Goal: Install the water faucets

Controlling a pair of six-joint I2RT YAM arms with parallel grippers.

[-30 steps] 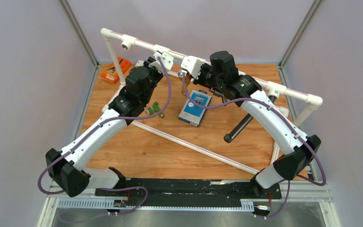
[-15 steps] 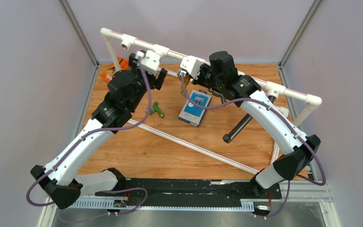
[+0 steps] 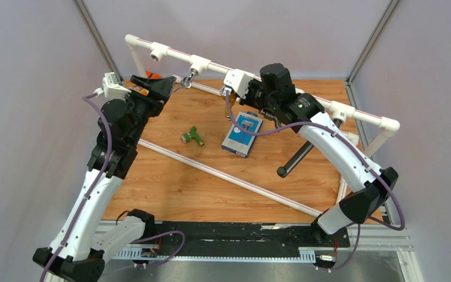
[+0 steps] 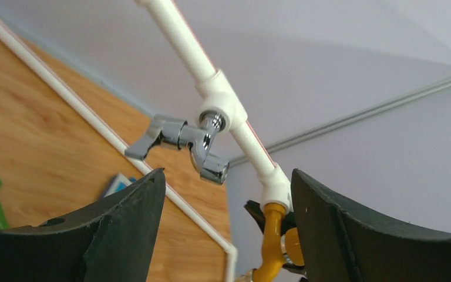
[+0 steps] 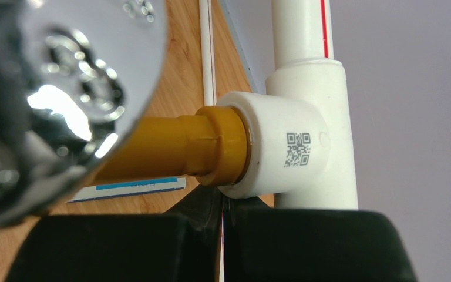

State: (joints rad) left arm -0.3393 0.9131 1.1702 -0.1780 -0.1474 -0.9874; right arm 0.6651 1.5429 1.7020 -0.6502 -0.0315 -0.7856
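Top external view pretty much settles it: the green faucet (image 3: 192, 136) is lying flat on the table (image 3: 170, 188), just left of the blue-and-white box (image 3: 242, 134). Its long axis runs roughly sideways, toward and away from the box. The chrome faucet (image 4: 182, 144) is already sitting in a tee socket (image 4: 220, 108) on the pipe frame (image 3: 175, 56), behind and left of the box. The left gripper (image 4: 226, 182) hangs further left with its fingers spread, gripping nothing. I'd say it's the nearer arm for the green one. The right gripper (image 5: 223, 217) is pressed closed behind the box, up by the frame.

Chrome faucet (image 4: 182, 144) sits in tee (image 4: 222, 98); green faucet (image 3: 192, 137) lies flat.
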